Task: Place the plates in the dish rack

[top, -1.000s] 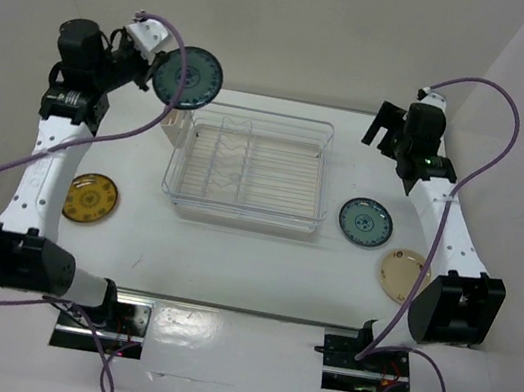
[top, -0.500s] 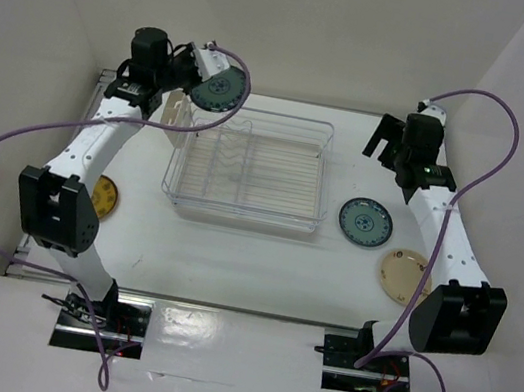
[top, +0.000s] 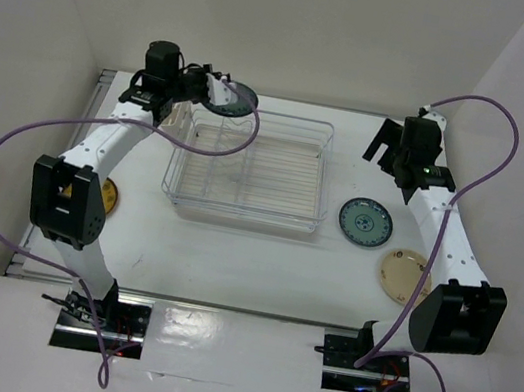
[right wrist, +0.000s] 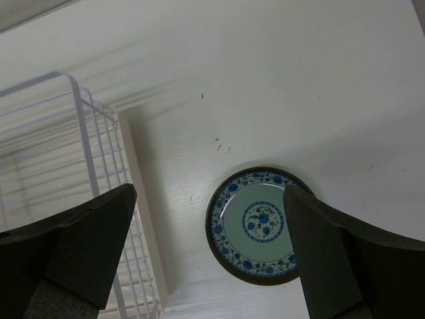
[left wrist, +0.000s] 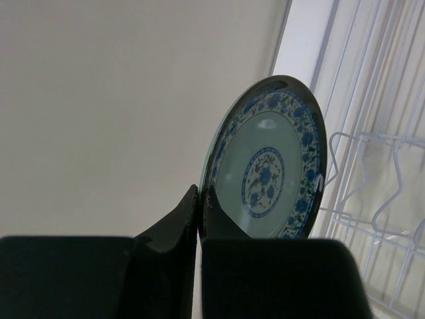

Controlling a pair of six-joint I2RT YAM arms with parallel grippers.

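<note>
My left gripper point(top: 221, 93) is shut on the rim of a teal plate point(top: 238, 98) with a blue flower pattern, held on edge over the back left corner of the dish rack point(top: 238, 214). In the left wrist view the plate point(left wrist: 269, 163) stands upright between the pinched fingers point(left wrist: 176, 219), with the rack's white wire insert point(left wrist: 372, 199) to its right. My right gripper point(top: 390, 143) hangs open, nothing in it, above a second teal plate point(top: 365, 220) that lies flat on the table; the right wrist view shows this plate point(right wrist: 260, 224) below the spread fingers point(right wrist: 99, 232).
A cream plate point(top: 402, 275) lies near the right arm's elbow. An amber plate point(top: 109, 196) peeks out from behind the left arm's elbow. The rack's wire end point(right wrist: 86, 133) is left of the right gripper. White walls close in the table on three sides.
The left arm swung right and down, carrying the teal plate from high at the left to over the rack's back left corner, turning it edge-on. The right arm barely moved.
</note>
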